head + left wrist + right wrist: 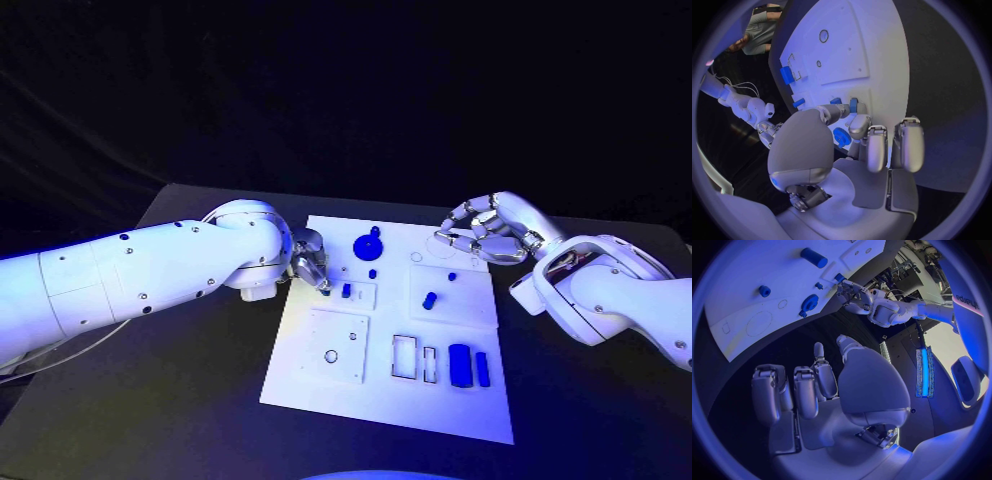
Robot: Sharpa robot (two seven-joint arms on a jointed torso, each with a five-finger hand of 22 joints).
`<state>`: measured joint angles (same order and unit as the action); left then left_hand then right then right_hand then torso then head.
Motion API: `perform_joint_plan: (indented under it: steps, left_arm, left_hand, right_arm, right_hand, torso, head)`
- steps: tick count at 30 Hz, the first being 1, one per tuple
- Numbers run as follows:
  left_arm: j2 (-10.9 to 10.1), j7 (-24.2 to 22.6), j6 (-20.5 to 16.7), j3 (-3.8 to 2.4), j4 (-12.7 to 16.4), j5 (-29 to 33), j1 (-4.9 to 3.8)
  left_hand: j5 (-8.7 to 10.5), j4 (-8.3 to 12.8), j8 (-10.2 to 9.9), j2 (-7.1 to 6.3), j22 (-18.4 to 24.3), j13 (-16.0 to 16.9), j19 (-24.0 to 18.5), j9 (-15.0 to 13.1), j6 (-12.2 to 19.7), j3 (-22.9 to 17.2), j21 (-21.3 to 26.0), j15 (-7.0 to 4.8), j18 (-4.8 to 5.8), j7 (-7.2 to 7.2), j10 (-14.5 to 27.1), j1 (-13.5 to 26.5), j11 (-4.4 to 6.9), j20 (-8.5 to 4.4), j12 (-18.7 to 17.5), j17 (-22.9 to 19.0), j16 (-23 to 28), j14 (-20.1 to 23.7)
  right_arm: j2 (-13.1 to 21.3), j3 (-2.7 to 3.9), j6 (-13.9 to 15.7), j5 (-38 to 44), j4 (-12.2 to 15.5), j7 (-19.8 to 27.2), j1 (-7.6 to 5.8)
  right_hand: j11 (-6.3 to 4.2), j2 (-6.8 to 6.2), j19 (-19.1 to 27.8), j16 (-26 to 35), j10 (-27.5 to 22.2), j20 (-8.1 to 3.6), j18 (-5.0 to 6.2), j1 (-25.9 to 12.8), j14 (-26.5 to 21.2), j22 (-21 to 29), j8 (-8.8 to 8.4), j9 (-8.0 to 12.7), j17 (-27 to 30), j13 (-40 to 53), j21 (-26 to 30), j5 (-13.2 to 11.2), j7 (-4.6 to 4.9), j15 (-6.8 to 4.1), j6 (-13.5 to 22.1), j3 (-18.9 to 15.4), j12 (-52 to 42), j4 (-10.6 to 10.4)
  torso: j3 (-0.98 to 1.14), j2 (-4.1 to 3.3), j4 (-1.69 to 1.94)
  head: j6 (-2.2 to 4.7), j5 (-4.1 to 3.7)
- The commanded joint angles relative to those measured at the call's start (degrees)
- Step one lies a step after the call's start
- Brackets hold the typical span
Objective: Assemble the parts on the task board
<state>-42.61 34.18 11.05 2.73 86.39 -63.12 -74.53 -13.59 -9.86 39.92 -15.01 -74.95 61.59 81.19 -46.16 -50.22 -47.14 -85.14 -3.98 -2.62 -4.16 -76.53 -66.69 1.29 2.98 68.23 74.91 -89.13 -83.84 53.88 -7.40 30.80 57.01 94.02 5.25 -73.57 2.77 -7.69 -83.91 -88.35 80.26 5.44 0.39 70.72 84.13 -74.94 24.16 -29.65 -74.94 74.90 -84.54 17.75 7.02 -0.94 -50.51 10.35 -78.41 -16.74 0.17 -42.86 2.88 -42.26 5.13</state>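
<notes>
- Right, a matte black table (173, 400) spreads under everything, dark space behind it, and the flat white rectangular task board (375, 400) lies in its middle.
- On the board: a round blue gear-like part (368, 245) near the far edge, a small blue peg (428, 298) on the right inset panel, and a pair of upright blue blocks (460, 364) (482, 369) just beside the rectangular cut-outs at the near right.
- Left silver hand (309, 262) sits at the board's left edge, fingers bent down over a small blue part (346, 290) on the little square panel.
- From the head camera I cannot tell whether it grips that piece.
- The left wrist camera helps: fingertips (856, 106) are against a short blue piece (853, 104) on the board, with the gear-like part (842, 136) just beside the thumb, but a firm pinch I still cannot confirm.
- Right silver hand (483, 235) hovers at the board's far right corner, fingers curled loosely inward.
- The right wrist camera settles it: the right hand (811, 400) holds nothing, its fingers slightly apart over the board's far right part.
- That same view catches the left hand (856, 294) across the board, and a blue cylinder (813, 257) standing upright on the white surface.
</notes>
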Motion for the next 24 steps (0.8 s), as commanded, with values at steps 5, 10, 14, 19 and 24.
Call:
perform_joint_plan:
  steps: [5,10,14,19,24]
  left_arm:
    - [0.5,0.3,1.2,0.17,-0.2,0.1,0.27]
    - [0.7,0.2,1.9,0.17,-0.3,0.2,0.28]
    - [0.8,0.3,2.4,0.18,-0.5,0.3,0.29]
    - [0.8,0.3,2.6,0.18,-0.6,0.3,0.29]
    - [0.9,0.3,2.9,0.19,-0.7,0.2,0.3]
  left_hand:
    - [0.53,1.9,0.2,0.37,-5.1,0.2,0.4,0.1,-1.2,-2.3,-0.4,-0.55,0.06,1.75,-0.6,1.1,0.25,0.03,0.3,14.3,-0.4,-5.9]
    - [0.68,1.3,0.2,0.09,-5.2,0.3,0.5,0.2,-1.4,-1.5,-0.4,-0.66,0.08,1.92,-0.6,2.0,0.38,0.0,0.4,14.4,-0.4,-5.9]
    - [0.69,0.9,0.2,0.04,-5.2,0.3,0.5,0.2,-1.6,-1.0,-0.4,-0.7,0.08,1.98,-0.6,2.5,0.43,-0.01,0.4,14.4,-0.4,-5.9]
    - [0.67,0.0,0.2,-0.02,-5.3,0.7,0.6,0.4,-2.0,0.0,-0.4,-0.79,0.12,2.1,-0.8,3.5,0.54,-0.04,0.7,14.5,-0.5,-6.0]
    - [0.71,-0.4,0.2,-0.06,-5.6,0.9,0.9,0.4,-2.3,0.6,-0.5,-0.84,0.18,2.17,-0.9,4.0,0.59,-0.06,0.9,14.7,-0.6,-6.0]
  right_arm:
    - [0.0,0.0,-0.1,0.1,0.1,0.5,0.05]
    - [0.1,0.0,-0.1,0.1,0.1,0.5,0.05]
    - [0.0,0.0,-0.1,0.1,0.1,0.5,0.05]
    - [0.1,0.0,-0.1,0.1,0.1,0.5,0.06]
    - [0.1,0.0,-0.1,0.1,0.1,0.5,0.06]
  right_hand:
    - [-0.22,-0.01,-2.2,0.2,-0.2,-0.44,1.19,-0.4,4.8,-11.4,0.31,-0.1,-10.4,3.2,0.3,0.3,0.0,-0.34,0.6,-0.1,0.3,0.0]
    - [-0.22,-0.01,-2.2,0.2,-0.2,-0.44,1.19,-0.4,4.8,-11.4,0.31,-0.1,-10.4,3.2,0.3,0.3,0.0,-0.34,0.6,-0.1,0.3,0.0]
    - [-0.22,-0.01,-2.2,0.2,-0.2,-0.44,1.19,-0.4,4.8,-11.4,0.31,-0.1,-10.4,3.2,0.3,0.3,0.0,-0.34,0.6,-0.1,0.3,0.0]
    - [-0.22,-0.01,-2.2,0.2,-0.2,-0.44,1.19,-0.4,4.8,-11.4,0.31,-0.1,-10.4,3.2,0.3,0.3,0.0,-0.34,0.6,-0.1,0.3,0.0]
    - [-0.21,-0.01,-2.2,0.3,-0.2,-0.44,1.21,-0.6,4.8,-11.4,0.31,-0.1,-10.4,3.2,0.3,0.3,0.02,-0.34,0.6,-0.1,0.3,0.0]
  torso:
    - [0.02,-0.05,0.0]
    - [0.03,-0.09,0.01]
    - [0.04,-0.06,-0.03]
    - [0.02,-0.05,0.04]
    - [0.03,-0.04,0.06]
  head:
    - [-0.04,-0.08]
    - [-0.08,-0.11]
    - [-0.13,-0.11]
    - [-0.23,-0.2]
    - [-0.25,-0.21]
